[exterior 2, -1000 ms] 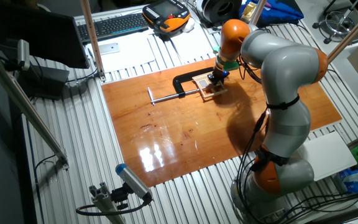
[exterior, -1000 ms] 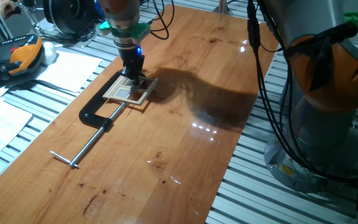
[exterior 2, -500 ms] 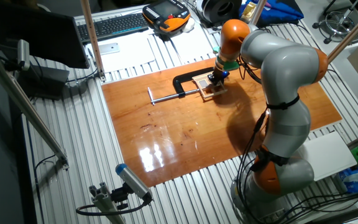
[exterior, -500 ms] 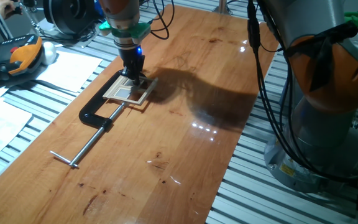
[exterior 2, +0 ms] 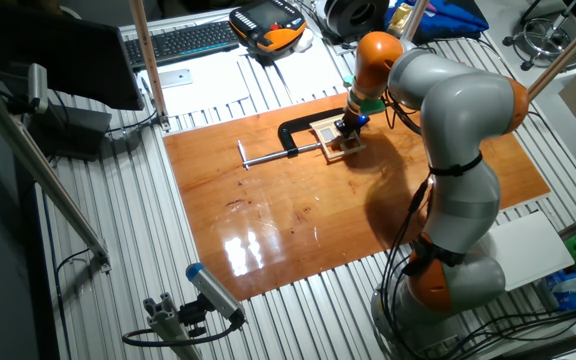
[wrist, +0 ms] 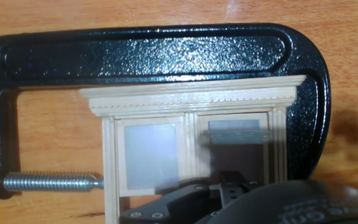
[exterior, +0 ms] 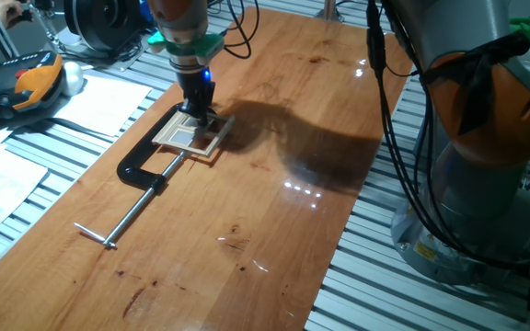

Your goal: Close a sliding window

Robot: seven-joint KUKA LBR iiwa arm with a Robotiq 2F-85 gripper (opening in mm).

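risk: fingers could skid off the sash, since contact looks like a push on thin pale wood, not a grasp (my read)
risk 2: a push across the track rather than along it could jam the sash, or twist the window (exterior: 191,135) in the clamp (exterior: 145,165)
risk 3: too much downward load could crack the thin frame; the clamp holds it a little above the wooden board (exterior: 274,184)
window location: held just above the board, inside the mouth of the clamp; the clamp's screw tip (wrist: 95,182) touches one side post in the hand view, the clamp's black arm lies along the opposite post
window vs gripper: gripper (exterior: 197,114) is directly above the window, tips down at its far end from the clamp screw; in the hand view its shadow covers the right-hand pane (wrist: 234,146)
contact: looks touching or just above, cannot confirm
gripper state: fully shut, holding nothing
sash state: both panes visible side by side; how far it is from shut I cannot tell
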